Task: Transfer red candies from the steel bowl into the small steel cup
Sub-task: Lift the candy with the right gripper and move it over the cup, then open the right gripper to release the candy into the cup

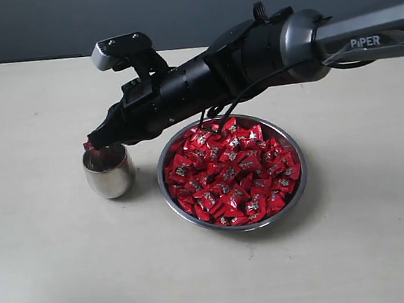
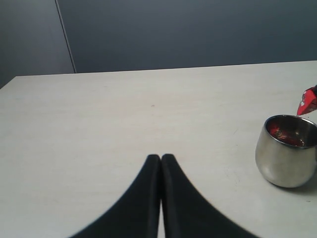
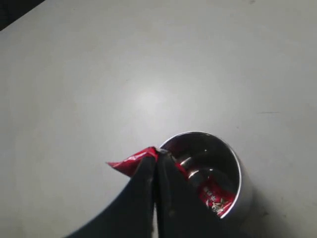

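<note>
Right end effector (image 1: 90, 143) is closed tight on one red candy (image 3: 130, 162); the wrist view shows the two dark fingertips pressed together with the wrapper pinched between them and its free end sticking out to one side. The right arm reaches across the steel bowl (image 1: 301, 184) from the right of the exterior view, and its tip sits right at the rim of the small steel cup (image 1: 109, 174). The pinched wrapper juts outward past that rim, over the bare surface (image 1: 56, 275) rather than over the cup's mouth. The cup stands upright on the surface, just beside the bowl on its left in the exterior view and not touching it. At least one red wrapper lies inside the cup; the polished wall mirrors it, so an exact count cannot be told. The bowl is heaped with red candies (image 1: 233, 173). Left end effector (image 2: 161, 157) has its fingers together with nothing between them, above open surface, the cup off to one side of it.
</note>
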Robot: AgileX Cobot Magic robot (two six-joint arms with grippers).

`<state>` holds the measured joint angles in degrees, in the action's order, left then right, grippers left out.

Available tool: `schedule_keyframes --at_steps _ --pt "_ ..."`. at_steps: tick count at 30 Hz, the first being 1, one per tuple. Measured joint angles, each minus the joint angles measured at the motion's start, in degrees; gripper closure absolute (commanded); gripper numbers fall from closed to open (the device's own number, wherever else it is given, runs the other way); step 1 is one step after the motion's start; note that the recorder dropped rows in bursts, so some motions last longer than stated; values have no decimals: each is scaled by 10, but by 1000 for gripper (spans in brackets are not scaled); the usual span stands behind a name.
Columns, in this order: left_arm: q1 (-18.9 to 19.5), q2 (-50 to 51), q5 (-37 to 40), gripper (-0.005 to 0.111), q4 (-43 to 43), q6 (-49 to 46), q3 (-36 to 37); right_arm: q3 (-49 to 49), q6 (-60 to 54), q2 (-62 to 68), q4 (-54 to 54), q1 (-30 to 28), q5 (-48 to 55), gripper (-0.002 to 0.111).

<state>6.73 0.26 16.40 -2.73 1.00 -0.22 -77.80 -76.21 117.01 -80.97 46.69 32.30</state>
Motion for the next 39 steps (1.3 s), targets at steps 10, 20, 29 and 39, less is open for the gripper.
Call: schedule_keyframes --at_steps 10,20,29,39 --pt "0 0 0 106 0 0 0 -18 0 22 0 2 -8 109" --pt "0 0 0 106 0 0 0 -21 2 30 0 2 -9 109" --pt "0 0 0 106 0 0 0 -21 14 35 0 2 -6 109" --pt "0 0 0 106 0 0 0 -21 19 35 0 2 -3 84"
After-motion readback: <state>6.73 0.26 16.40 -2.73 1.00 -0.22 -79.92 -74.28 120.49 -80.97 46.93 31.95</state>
